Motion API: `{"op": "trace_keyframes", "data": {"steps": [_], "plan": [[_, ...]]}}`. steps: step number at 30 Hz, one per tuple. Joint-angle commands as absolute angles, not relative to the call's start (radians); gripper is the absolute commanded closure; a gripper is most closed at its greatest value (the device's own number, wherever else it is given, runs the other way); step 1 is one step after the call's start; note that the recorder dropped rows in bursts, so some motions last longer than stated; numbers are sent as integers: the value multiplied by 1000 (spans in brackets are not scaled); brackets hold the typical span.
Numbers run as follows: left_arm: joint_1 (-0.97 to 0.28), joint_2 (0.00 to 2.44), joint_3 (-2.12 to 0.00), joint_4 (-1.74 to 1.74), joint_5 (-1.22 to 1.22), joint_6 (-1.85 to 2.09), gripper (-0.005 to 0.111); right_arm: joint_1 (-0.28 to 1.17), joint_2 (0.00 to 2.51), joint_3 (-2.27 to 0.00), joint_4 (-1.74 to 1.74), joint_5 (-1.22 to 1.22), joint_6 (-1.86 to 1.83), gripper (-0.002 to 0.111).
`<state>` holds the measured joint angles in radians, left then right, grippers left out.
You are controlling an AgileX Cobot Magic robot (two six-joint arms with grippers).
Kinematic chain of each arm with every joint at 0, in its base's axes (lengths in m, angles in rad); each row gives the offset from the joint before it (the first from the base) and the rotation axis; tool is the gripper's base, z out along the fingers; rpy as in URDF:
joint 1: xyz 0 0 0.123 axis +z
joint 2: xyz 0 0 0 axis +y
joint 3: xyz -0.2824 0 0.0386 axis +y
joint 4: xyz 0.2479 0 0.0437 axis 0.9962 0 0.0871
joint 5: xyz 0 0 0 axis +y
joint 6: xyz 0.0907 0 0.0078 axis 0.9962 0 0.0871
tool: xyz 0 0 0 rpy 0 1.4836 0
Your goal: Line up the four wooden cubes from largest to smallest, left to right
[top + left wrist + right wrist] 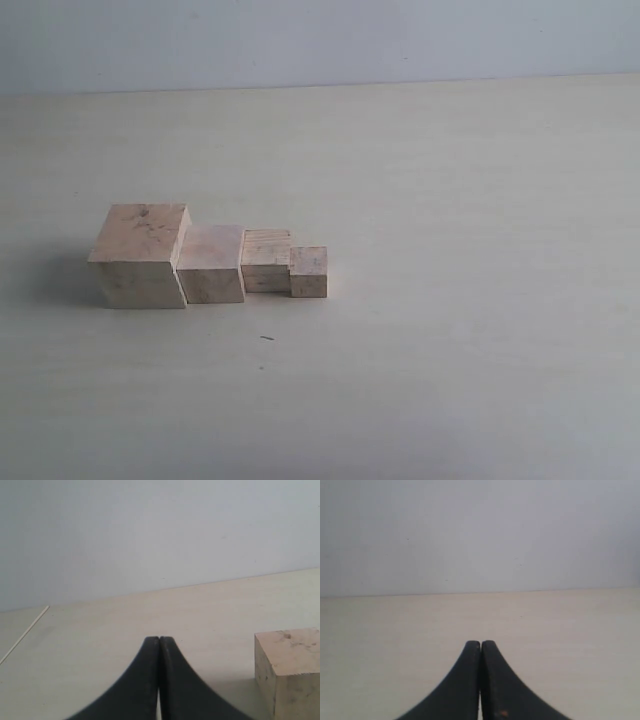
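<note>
Four pale wooden cubes stand in a touching row on the table in the exterior view. From left to right they are the largest cube (140,255), a second cube (212,263), a third cube (267,260) and the smallest cube (308,272). One pale speckled cube (288,670) shows in the left wrist view, off to one side of my left gripper (159,639), which is shut on nothing. My right gripper (480,642) is shut with nothing between its fingers, over bare table. Neither arm appears in the exterior view.
The pale table (450,300) ends at a grey-white wall (320,40) at the back. A tiny dark speck (267,338) lies just in front of the row. A thin line (25,632) runs across the table in the left wrist view.
</note>
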<state>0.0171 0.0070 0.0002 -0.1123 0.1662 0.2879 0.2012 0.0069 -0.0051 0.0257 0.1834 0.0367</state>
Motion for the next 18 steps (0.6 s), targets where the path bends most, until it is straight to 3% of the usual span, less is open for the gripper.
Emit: {"op": "trace_keyframes", "data": {"steps": [1, 18], "plan": [[18, 0, 0, -114, 162, 286, 107, 195, 0, 0, 37, 186, 21, 108], [18, 0, 0, -114, 162, 286, 107, 195, 0, 0, 37, 186, 26, 108]]}}
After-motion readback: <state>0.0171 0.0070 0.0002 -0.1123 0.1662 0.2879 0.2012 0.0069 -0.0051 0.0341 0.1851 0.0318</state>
